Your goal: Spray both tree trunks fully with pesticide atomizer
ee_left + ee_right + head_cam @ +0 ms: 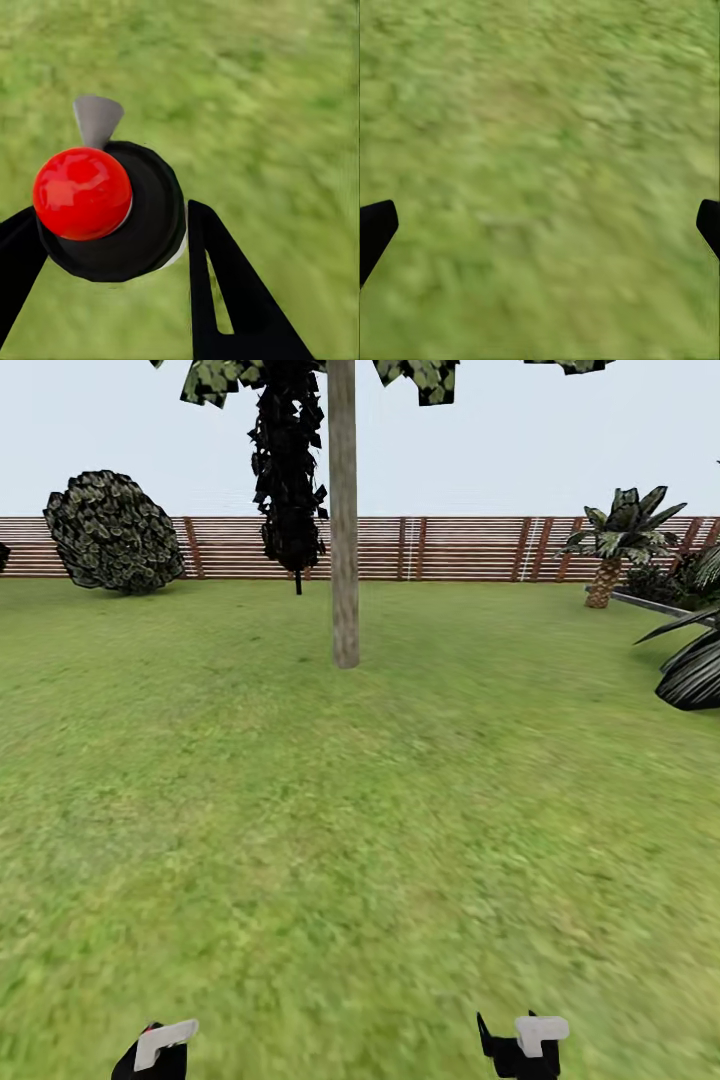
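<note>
The pesticide atomizer (82, 193) has a glossy red ball top, a black round cap and a grey cone nozzle (97, 120). My left gripper (112, 240) is shut on it, black fingers (225, 285) on either side, above grass. In the head view my left gripper (155, 1052) and right gripper (525, 1048) sit low at the picture's bottom edge. One tree stands straight ahead on the lawn, its bare grey-tan tree trunk (344, 540) several metres away. In its wrist view my right gripper (540, 225) is open over bare grass, holding nothing.
A brown slatted fence (460, 547) closes the far side of the garden. A round bush (113, 532) stands at the back left, a thin black-leaved tree (290, 470) behind the trunk, a short palm (610, 550) and dark striped leaves (695, 670) at the right. Open lawn (360, 840) lies between me and the trunk.
</note>
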Motion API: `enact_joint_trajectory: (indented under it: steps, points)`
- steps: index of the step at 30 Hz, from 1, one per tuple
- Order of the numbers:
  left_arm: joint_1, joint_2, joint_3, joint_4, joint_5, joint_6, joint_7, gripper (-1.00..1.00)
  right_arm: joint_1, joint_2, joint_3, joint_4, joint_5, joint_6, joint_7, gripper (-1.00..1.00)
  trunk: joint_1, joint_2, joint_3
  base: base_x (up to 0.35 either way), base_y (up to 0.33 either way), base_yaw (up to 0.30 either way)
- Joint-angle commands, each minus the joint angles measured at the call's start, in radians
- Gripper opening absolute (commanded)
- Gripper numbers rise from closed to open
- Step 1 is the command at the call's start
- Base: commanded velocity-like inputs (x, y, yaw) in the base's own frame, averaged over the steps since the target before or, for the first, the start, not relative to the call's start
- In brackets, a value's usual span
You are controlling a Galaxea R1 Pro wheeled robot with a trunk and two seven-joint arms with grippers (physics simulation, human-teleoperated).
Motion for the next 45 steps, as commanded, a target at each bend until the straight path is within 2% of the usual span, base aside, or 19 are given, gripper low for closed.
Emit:
enact_joint_trajectory:
  steps: [1,30,45]
  points:
    - [-0.001,0.0,0.0,0.001,0.002,-0.003,0.001,-1.0,-0.001,0.0,0.0,0.001,0.001,-0.003,0.002,1.0,0.0,0.0,-0.001,0.337,0.0,0.0]
    - [-0.001,0.0,0.0,0.001,0.002,-0.003,0.0,-1.0,-0.001,0.0,0.0,0.001,0.0,-0.003,0.002,1.0,0.0,0.0,-0.001,0.337,0.0,0.0]
    - [-0.001,0.0,0.0,0.001,0.003,-0.003,0.0,-1.0,-0.001,0.0,0.0,0.001,0.0,-0.003,0.002,1.0,0.0,0.0,-0.001,0.337,0.0,0.08]
